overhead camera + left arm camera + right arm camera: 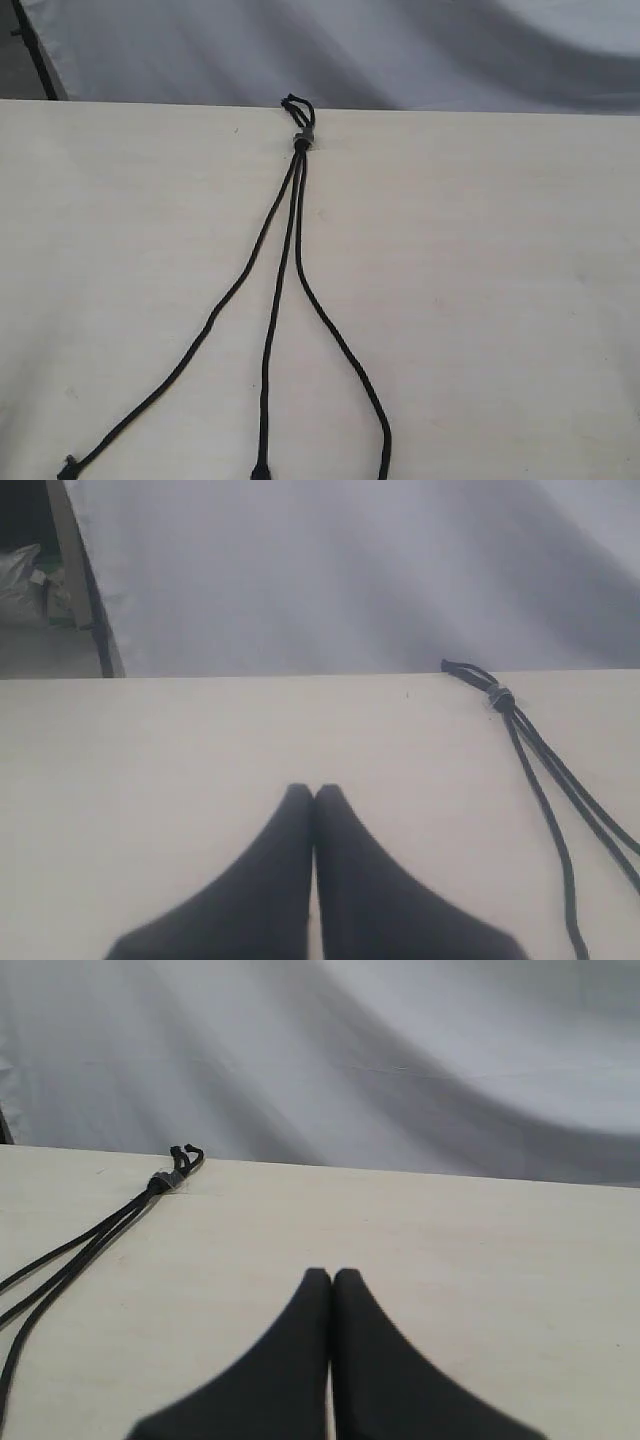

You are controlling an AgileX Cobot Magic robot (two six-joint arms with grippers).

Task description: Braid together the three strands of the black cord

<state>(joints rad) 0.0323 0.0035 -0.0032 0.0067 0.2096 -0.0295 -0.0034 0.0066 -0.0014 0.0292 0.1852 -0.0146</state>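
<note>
Black cord (297, 170) lies on the pale wooden counter (500, 300). We see its small grey clamp (302, 141) at the far edge, with a tiny loop (298, 105) poking past that edge toward the grey cloth backdrop (420, 50). From the clamp the three strands (266, 370) fan out toward the exterior camera, unbraided and apart. On that view's left, the left strand (210, 322) sweeps wide to a frayed knot (68, 467). The middle strand (279, 285) runs nearly straight to its own knot, and the right strand (340, 345) curves out of frame. We find the left tool (315, 792) clenched on nothing, tips pressed together over bare counter, off to one side of the cord. The right tool (332, 1275) is likewise clenched and empty, on the cord's other side.
</note>
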